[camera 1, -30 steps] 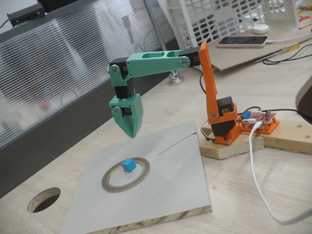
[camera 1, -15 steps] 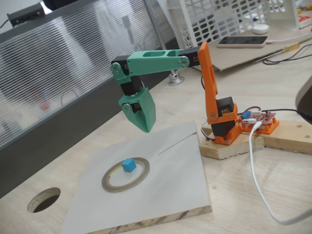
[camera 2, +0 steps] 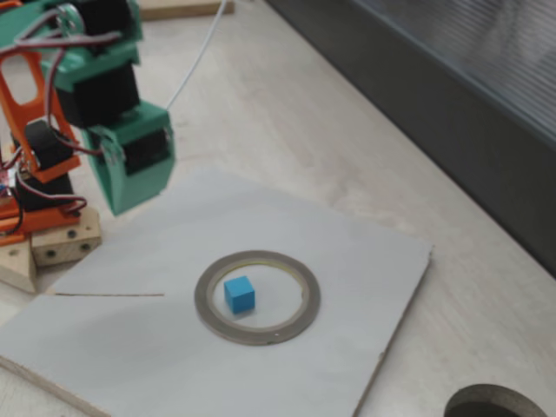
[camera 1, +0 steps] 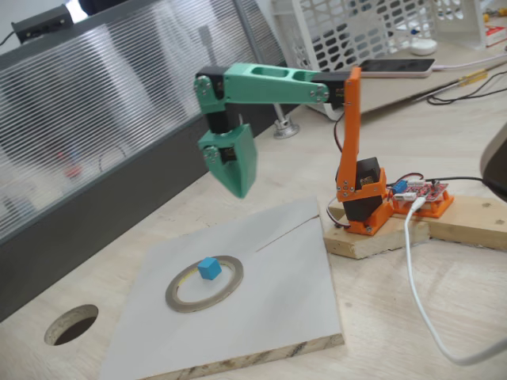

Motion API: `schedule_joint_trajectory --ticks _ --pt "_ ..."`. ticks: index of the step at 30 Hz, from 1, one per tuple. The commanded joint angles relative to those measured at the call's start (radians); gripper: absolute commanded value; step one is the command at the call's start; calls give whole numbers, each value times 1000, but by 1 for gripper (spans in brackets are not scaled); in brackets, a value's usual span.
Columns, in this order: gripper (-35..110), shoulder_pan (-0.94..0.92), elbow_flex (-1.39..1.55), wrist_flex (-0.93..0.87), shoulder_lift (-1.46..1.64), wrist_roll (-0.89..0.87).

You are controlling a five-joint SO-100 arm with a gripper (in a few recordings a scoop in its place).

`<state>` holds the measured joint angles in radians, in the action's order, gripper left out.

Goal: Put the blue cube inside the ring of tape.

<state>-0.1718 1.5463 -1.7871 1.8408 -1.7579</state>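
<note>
One sky-blue cube [camera 2: 239,294] sits w/in grey tape ring [camera 2: 257,298]; hand [camera 1: 242,190] closed, empty.

2 raised fixed views face oppositely, sharing the grey board [camera 1: 261,285].

The gripper [camera 1: 241,190] has risen and swung back toward the arm's base, away from the ring of tape [camera 1: 204,283].

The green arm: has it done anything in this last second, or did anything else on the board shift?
The end effector has lifted and drawn back toward the orange base, to the right in a fixed view, away from the ring of tape. It took hold of nothing. The blue cube stayed inside the ring; the board did not move.
</note>
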Motion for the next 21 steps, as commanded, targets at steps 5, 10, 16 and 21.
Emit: schedule_joint_trajectory --ticks 5,10,16,21 --pt "-1 -17 279 -5 202 -8" --pt "-1 -17 431 132 357 -8" --pt "-1 -17 681 267 506 -8" --pt "-1 -17 838 273 592 -8"
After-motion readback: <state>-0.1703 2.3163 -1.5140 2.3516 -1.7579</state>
